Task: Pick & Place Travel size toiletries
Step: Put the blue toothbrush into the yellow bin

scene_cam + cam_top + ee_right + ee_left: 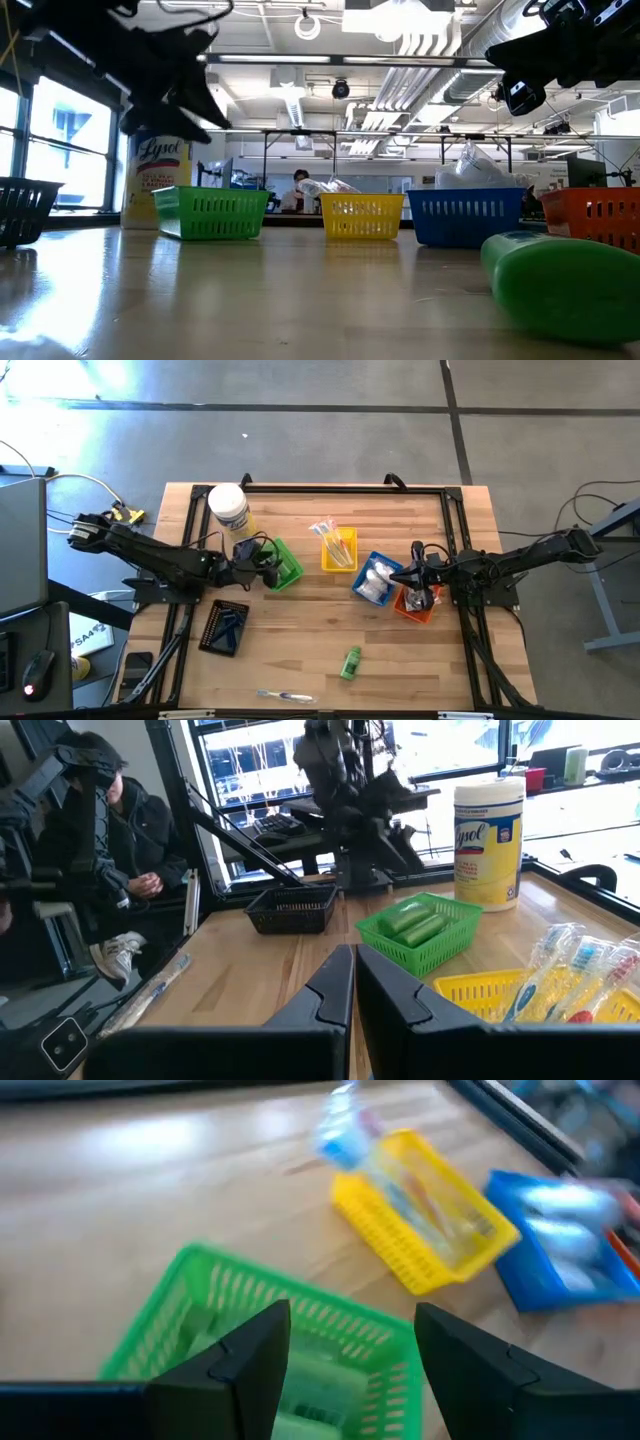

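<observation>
From high above, the wooden tabletop (pixel 300 620) holds five small plastic baskets. The green slatted basket (pixel 283 564) sits at about nine o'clock from the middle. The left end effector (pixel 268 568) hangs right over it with its fingers apart and nothing between them. A small green squeeze tube (pixel 350 662) lies alone at six o'clock. A clear-wrapped toothbrush (pixel 285 697) lies near the front edge. The right end effector (pixel 418 575) hangs at three o'clock, between the blue basket (pixel 374 579) and the orange basket (pixel 416 603), pinched shut and empty. The yellow basket (pixel 339 549) sits at twelve o'clock and the black basket (pixel 224 627) at eight o'clock.

From table height, the green tube (pixel 565 285) lies on its side, close by. It looks light, smooth and a bit squishy, so I think a grab across its middle is best, or it may roll or slip.

The left wrist view looks down between two spread dark fingers (pixel 250 1365) into the green basket (pixel 210 1310), where green tubes (pixel 320 1395) lie.

The right wrist view shows shut fingers (pixel 335 990), green tubes (pixel 415 920) in their basket, wrapped toothbrushes (pixel 565 970) in the yellow one, and a white wipes tub with a yellow label (pixel 488 840)
</observation>
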Controlling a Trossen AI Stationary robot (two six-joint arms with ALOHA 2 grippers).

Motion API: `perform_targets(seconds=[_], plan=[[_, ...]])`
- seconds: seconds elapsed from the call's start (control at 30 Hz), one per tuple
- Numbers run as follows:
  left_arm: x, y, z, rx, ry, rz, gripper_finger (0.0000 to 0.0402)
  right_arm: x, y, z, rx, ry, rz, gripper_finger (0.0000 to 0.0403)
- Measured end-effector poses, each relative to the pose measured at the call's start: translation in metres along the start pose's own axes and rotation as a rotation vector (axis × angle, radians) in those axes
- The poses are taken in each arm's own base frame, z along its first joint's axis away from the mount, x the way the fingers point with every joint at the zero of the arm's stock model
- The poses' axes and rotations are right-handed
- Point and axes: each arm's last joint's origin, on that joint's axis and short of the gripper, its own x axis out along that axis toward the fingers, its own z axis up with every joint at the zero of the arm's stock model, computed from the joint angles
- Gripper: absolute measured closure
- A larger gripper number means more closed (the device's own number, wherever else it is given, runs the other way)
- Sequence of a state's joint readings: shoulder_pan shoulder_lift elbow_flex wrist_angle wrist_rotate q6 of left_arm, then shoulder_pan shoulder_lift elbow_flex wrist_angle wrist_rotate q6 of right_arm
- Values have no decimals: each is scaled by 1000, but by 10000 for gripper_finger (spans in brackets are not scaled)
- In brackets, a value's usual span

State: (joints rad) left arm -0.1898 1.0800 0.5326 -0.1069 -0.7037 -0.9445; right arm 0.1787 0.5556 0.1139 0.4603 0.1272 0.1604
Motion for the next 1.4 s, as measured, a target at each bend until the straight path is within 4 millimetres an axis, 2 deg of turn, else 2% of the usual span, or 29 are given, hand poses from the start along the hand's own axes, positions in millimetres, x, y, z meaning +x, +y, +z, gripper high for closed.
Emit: perform_targets(seconds=[0.13,0.27,0.37,0.47,0.6,0.77,0.83,0.9,1.13,1.3,1.4], plan=[[-9,-15,18,236,37,-50,192,0,0,0,0,0,-1,394],[-19,-33,34,481,139,-200,192,0,0,0,0,-1,-3,394],[-27,-40,43,594,209,-260,192,0,0,0,0,-1,-3,394],[-37,-40,48,731,200,-312,201,0,0,0,5,0,-1,394],[-65,-29,66,849,100,-395,253,0,0,0,5,1,1,394],[-103,-7,86,882,-81,-602,370,0,0,0,3,0,3,394],[-109,1,84,854,-136,-680,390,0,0,0,3,0,-3,394],[-111,9,81,806,-182,-721,387,0,0,0,2,0,-4,394],[-97,25,55,721,-184,-746,398,3,0,-4,-5,34,-10,394],[-83,31,34,727,-97,-742,400,6,-1,-9,-9,70,-16,394],[-74,31,20,749,13,-810,400,8,-1,-12,-12,91,-20,394]])
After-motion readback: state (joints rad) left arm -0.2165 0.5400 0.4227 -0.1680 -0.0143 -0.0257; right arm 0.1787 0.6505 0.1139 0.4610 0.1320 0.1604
